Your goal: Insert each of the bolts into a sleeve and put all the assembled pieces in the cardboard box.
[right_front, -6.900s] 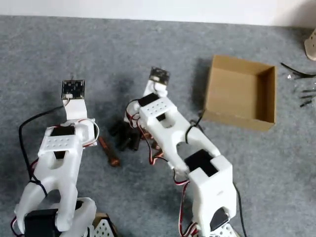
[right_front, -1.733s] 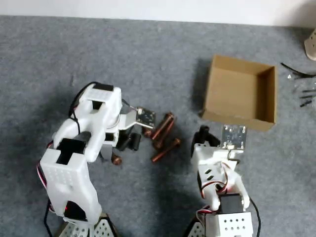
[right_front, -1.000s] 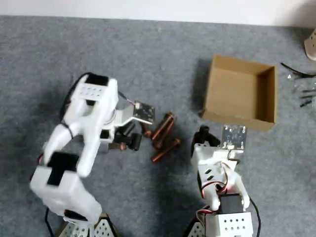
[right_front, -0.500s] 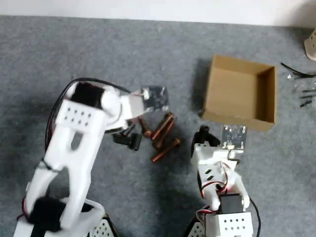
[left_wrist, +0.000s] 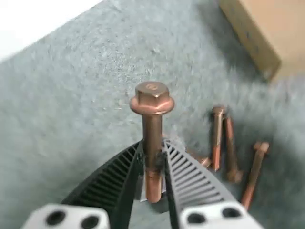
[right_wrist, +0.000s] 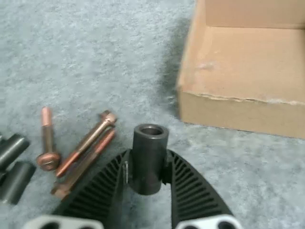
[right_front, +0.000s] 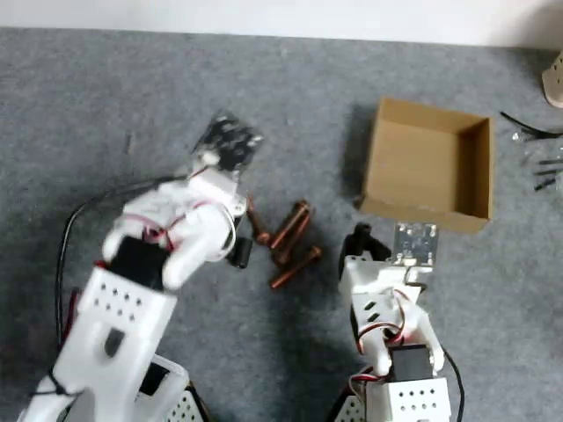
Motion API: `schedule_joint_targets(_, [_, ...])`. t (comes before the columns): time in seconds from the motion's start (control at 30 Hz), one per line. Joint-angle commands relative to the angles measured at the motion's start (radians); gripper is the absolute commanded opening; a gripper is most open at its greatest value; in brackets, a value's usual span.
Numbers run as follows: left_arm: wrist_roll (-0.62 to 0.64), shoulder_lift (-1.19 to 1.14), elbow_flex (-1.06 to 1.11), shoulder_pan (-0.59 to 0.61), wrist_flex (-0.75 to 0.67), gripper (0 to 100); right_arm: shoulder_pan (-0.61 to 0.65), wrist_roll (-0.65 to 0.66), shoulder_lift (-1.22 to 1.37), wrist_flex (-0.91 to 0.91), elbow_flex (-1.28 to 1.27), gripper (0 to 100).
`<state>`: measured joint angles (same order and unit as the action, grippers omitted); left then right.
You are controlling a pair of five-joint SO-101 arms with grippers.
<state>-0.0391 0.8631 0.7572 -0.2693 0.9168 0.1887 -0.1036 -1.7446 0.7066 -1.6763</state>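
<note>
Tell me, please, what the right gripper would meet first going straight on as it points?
Likely bare carpet just short of the cardboard box corner, the held sleeve touching first; depth is unclear.

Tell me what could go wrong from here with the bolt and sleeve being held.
1. The bolt sticks out of the left jaws head first, its tip back between them; that end may not enter the sleeve.
2. The right jaws grip the sleeve's lower part; an off-centre push could tilt it.
3. A low pass could scatter the loose bolts.
</note>
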Motion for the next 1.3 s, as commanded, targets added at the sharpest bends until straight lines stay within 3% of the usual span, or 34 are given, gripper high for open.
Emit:
schedule_joint_targets(0.0, [0.19,0.145,0.213,-0.013,-0.293,1,0.035,0.014,-0.021,-0.024,-0.077,0.5])
schedule_joint_targets(0.17, [0.238,0.303,0.45,-0.016,-0.628,1,0.074,0.014,-0.021,-0.031,-0.074,0.5])
schedule_joint_targets(0.33, [0.238,0.417,0.591,-0.016,-0.801,1,0.174,0.091,-0.021,-0.162,-0.081,0.5])
schedule_joint_targets(0.67, [0.247,0.596,0.685,-0.116,-0.83,1,0.3,0.14,-0.019,-0.344,-0.108,0.5])
schedule_joint_targets(0.77, [0.353,0.704,0.711,-0.12,-0.83,1,0.335,0.143,-0.019,-0.344,-0.11,0.5])
schedule_joint_targets(0.9, [0.482,0.852,0.768,-0.12,-0.829,1,0.39,0.273,-0.012,-0.338,-0.11,0.5])
schedule_joint_targets(1.13, [0.477,0.967,0.888,-0.252,-0.825,1,0.435,0.334,-0.012,-0.318,-0.111,0.5])
schedule_joint_targets(1.27, [0.414,0.963,0.897,-0.263,-0.824,1,0.435,0.334,-0.015,-0.317,-0.111,0.5])
